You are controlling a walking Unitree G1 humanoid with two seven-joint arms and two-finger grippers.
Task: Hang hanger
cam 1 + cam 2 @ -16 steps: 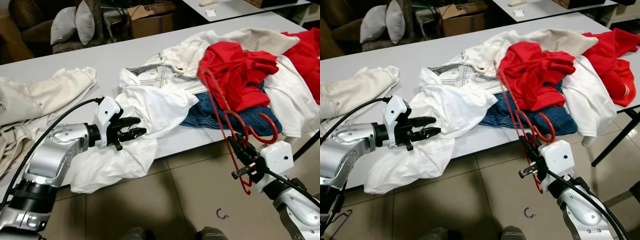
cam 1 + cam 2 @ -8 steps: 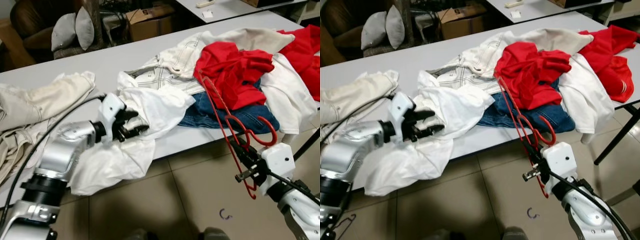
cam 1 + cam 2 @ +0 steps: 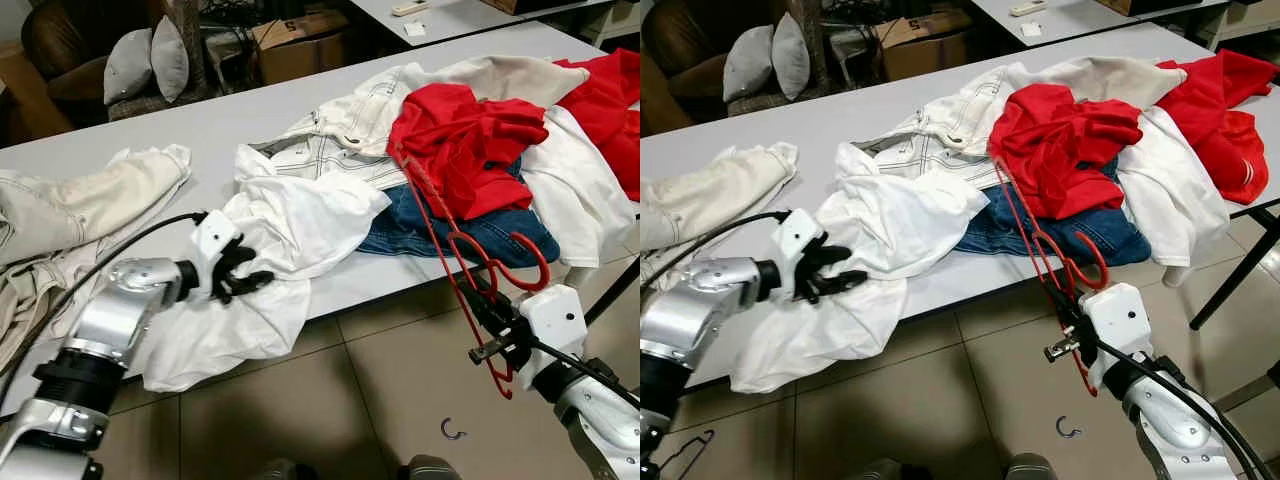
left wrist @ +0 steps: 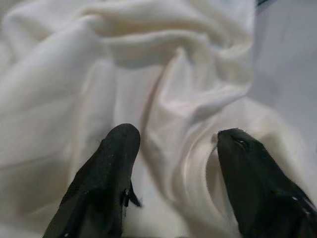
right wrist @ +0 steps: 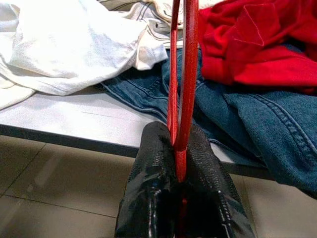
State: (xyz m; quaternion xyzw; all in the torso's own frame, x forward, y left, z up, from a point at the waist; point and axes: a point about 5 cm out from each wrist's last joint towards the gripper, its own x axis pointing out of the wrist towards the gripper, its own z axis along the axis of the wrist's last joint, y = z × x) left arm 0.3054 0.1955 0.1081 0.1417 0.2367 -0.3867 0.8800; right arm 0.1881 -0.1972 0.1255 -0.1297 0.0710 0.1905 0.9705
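A red plastic hanger [image 3: 450,255] leans from the table's front edge up toward the red garment [image 3: 465,140]; its hook [image 3: 520,265] curls over the blue jeans [image 3: 440,230]. My right gripper [image 3: 487,318] is shut on the hanger's lower part, below the table edge. In the right wrist view the red hanger [image 5: 183,84] runs up from between the closed fingers [image 5: 151,188]. My left gripper [image 3: 246,279] is open over the white shirt [image 3: 290,225] that droops off the table's front edge. The left wrist view shows its fingertips [image 4: 116,158] spread on white cloth [image 4: 173,99].
A long grey table [image 3: 200,130] carries cream jeans [image 3: 330,130], white and red clothes at the right, and cream trousers [image 3: 70,200] at the left. A small hook [image 3: 452,431] lies on the tiled floor. Cushions [image 3: 150,55] and a cardboard box [image 3: 300,35] stand behind.
My left gripper has moved down onto the white shirt. The right gripper and the hanger have hardly moved.
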